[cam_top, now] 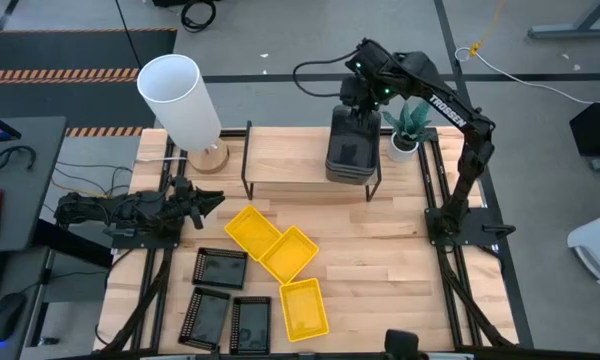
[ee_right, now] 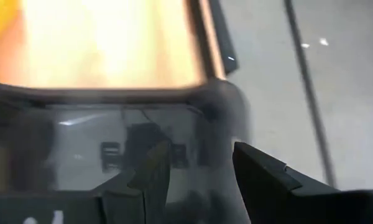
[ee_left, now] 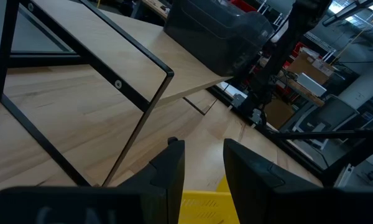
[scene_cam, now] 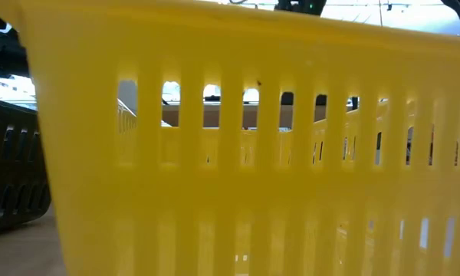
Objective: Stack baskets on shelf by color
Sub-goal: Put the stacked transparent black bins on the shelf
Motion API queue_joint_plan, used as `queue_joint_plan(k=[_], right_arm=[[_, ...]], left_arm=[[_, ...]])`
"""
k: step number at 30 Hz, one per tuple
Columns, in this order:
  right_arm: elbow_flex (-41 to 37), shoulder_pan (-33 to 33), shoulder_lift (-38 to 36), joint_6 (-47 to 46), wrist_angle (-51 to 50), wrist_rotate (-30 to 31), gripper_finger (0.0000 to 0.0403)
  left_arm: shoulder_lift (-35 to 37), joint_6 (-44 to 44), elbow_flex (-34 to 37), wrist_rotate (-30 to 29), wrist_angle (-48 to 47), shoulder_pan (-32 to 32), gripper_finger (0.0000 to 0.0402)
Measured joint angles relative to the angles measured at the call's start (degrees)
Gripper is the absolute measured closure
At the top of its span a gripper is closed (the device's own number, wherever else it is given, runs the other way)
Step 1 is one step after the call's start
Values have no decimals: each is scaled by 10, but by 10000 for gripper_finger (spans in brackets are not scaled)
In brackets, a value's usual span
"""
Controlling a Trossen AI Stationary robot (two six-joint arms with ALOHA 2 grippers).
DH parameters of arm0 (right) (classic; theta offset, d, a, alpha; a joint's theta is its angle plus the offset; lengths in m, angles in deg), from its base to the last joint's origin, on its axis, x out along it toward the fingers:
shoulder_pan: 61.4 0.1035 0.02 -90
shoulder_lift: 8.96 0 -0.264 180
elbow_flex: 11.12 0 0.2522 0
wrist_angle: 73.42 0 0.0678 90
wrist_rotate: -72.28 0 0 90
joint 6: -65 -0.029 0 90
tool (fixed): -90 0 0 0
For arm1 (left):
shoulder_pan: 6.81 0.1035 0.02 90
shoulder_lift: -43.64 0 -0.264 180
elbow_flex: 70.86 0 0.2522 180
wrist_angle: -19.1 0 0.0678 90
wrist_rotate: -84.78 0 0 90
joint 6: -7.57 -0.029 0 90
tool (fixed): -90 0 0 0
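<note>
The shelf [cam_top: 290,168] stands at the table's far middle. A stack of smoky-grey baskets [cam_top: 348,150] rests by its bottom on the shelf's right end and also shows in the left wrist view [ee_left: 217,31]. My right gripper [cam_top: 356,100] is open above the stack's far wall [ee_right: 217,106], one finger inside it and one outside, apart from it. Three yellow baskets [cam_top: 280,250] and three black baskets [cam_top: 220,300] lie flat on the near table. My left gripper [cam_top: 208,200] waits open at the left, next to the shelf's left legs.
A white lamp [cam_top: 185,100] stands at the table's far left and a potted plant [cam_top: 408,128] right of the shelf. One yellow basket [scene_cam: 253,153] fills the low view, with a black one [scene_cam: 8,176] beside it. Bare wood lies on the right half.
</note>
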Motion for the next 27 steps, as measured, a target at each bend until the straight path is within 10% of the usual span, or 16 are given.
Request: queue_joint_plan(k=[10, 27], right_arm=[[17, 72, -4, -113, -40, -79, 224], [-79, 129, -3, -108, -85, -41, 225]], left_arm=[[0, 0, 0, 0, 0, 0, 285], [0, 0, 0, 0, 0, 0, 285]])
